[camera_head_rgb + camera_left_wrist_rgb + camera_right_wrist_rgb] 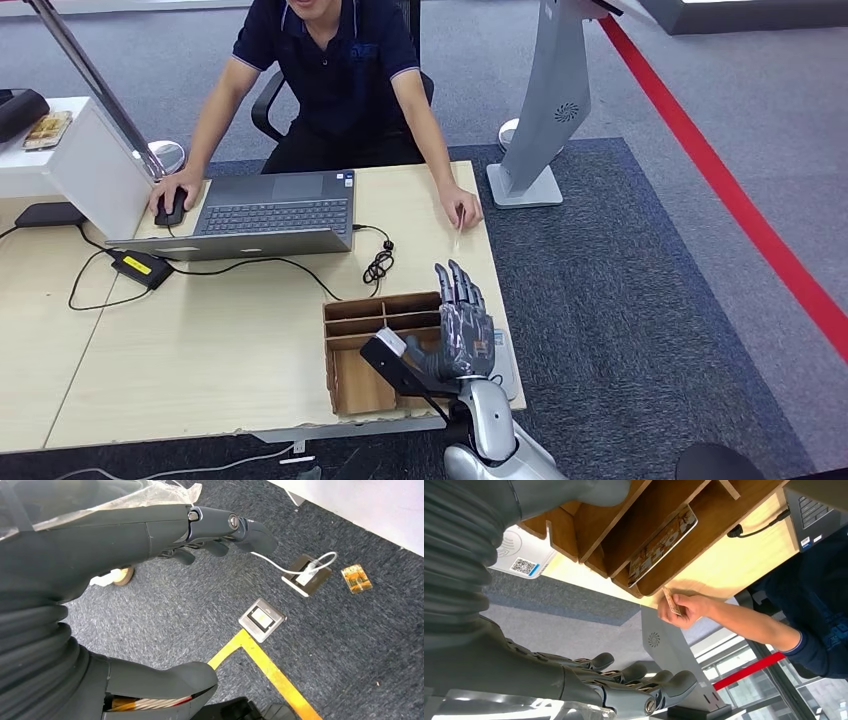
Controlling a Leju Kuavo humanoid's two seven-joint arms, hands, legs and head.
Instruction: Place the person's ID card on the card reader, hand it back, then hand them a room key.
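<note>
My right hand (462, 322) is raised over the desk's right front corner, fingers stretched and apart, holding nothing; its fingers (624, 680) point toward the person. The person's hand (462, 208) rests on the desk edge beyond it, pinching the ID card (459, 234) edge-on; the ID card (672, 601) is a short way from my fingertips. The white card reader (507, 362) with a QR code (524, 555) lies beside my wrist. A room key card (663, 545) lies in a slot of the wooden organizer (380, 355). My left hand (150, 540) hangs over the carpet, holding nothing.
A laptop (265, 212), its cables (378, 262) and a power brick (142, 268) lie on the desk's far half. The person's other hand rests on a mouse (170, 208). A grey kiosk stand (545, 110) rises right of the desk. Floor sockets (261, 620) sit below my left hand.
</note>
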